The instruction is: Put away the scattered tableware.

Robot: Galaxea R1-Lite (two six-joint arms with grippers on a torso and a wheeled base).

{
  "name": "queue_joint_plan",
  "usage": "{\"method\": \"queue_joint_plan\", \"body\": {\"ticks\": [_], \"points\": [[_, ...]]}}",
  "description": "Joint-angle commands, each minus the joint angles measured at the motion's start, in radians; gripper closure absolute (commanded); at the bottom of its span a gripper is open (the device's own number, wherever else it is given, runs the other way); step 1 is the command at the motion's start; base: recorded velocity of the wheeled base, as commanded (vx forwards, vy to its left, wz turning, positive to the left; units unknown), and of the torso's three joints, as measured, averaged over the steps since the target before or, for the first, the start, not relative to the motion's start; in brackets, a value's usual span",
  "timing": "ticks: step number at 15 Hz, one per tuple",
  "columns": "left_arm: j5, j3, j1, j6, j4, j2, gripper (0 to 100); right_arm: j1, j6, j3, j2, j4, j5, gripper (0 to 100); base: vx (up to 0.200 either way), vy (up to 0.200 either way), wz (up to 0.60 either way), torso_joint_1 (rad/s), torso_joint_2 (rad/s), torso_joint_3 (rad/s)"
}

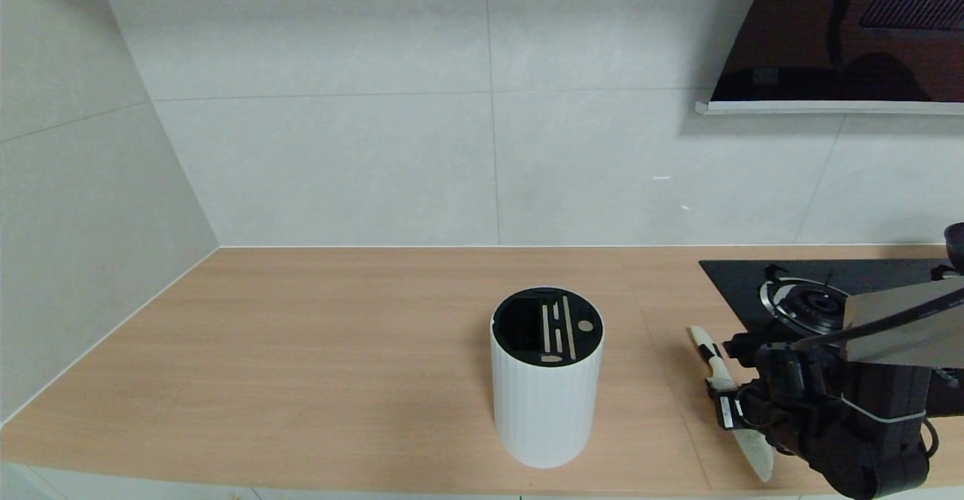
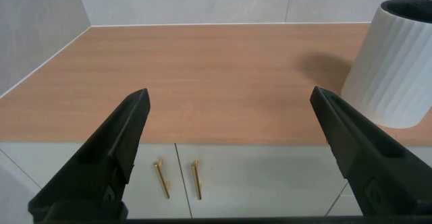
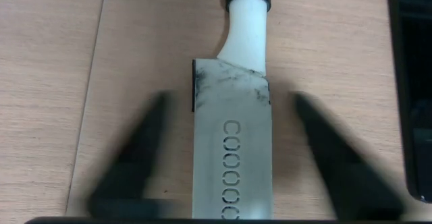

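Note:
A knife (image 1: 710,357) with a white and black handle lies on the wooden counter (image 1: 339,349) at the right, its blade pointing toward the front edge. My right gripper (image 1: 734,410) is closed on it. In the right wrist view its fingers (image 3: 135,166) stand on either side of the blade (image 3: 233,150). A white ribbed holder (image 1: 546,402) with a black slotted top stands mid-counter, left of the knife. My left gripper (image 2: 233,163) is open and empty off the counter's front edge, with the holder (image 2: 398,62) beyond it.
A black gas hob (image 1: 813,289) with a burner sits right behind the knife. A dark range hood (image 1: 843,33) hangs on the tiled wall above. Cabinet doors with gold handles (image 2: 177,178) lie below the counter edge. The counter's left half is bare wood.

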Motion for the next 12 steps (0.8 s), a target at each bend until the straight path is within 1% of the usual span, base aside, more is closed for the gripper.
{"method": "queue_joint_plan", "body": {"ticks": [1,4,7,11,12], "points": [[0.0,0.0,0.0,-0.002,0.0,0.0,0,-0.001,0.0,-0.001,0.001,0.0,0.0,100,0.0,0.0,0.0,0.0,0.0,0.0],[0.0,0.0,0.0,-0.002,0.0,0.0,0,-0.001,0.003,0.001,-0.01,0.0,0.0,100,0.0,0.0,0.0,0.0,0.0,0.0],[0.0,0.0,0.0,-0.002,0.0,0.0,0,0.006,0.029,0.012,-0.068,0.005,-0.001,100,0.0,0.0,0.0,0.0,0.0,0.0],[0.0,0.0,0.0,0.002,0.0,0.0,0,0.032,0.029,0.068,-0.223,0.015,-0.001,100,0.0,0.0,0.0,0.0,0.0,0.0],[-0.001,0.0,0.0,0.012,0.0,0.0,0,0.052,0.031,0.087,-0.293,0.042,-0.003,100,0.0,0.0,0.0,0.0,0.0,0.0]]}}
